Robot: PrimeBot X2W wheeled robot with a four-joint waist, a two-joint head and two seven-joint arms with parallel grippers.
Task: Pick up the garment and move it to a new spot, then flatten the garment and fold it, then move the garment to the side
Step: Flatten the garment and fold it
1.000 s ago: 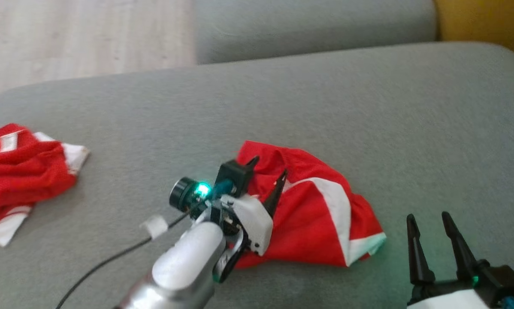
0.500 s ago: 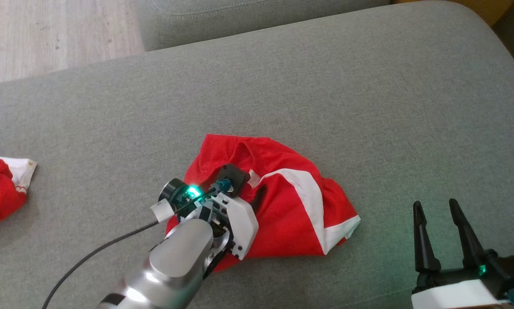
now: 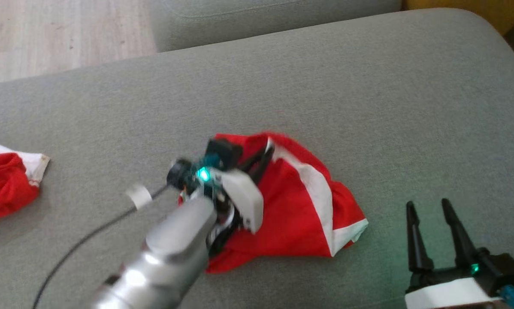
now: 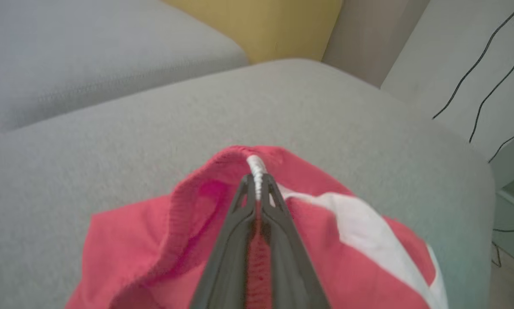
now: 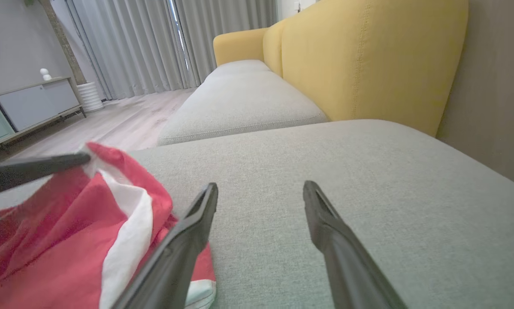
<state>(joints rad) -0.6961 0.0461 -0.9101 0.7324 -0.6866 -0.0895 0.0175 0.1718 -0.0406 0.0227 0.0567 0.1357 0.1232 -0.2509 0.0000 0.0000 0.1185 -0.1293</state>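
Left gripper [image 4: 256, 185] has just snapped closed on the garment [image 3: 308, 214], pinching its white-trimmed edge; a second ago I had it open. Cloth lies on the cushion [image 3: 368, 98], top edge peaking. Pickup looks secured; right gripper [image 3: 428, 208] idles open.

- A crumpled red knit garment [image 3: 300, 214] with a broad white diagonal band lies bunched in a heap, not flat.
- Its top edge, where a narrow white ribbed trim shows, is pinched between the closed fingers of the left claw [image 4: 257, 180].
- The rest spreads below and to the right of that claw, resting on the grey cushion [image 3: 368, 107].
- Its white-tipped lower corner lies to the left of the right claw [image 3: 427, 205], near it but apart.
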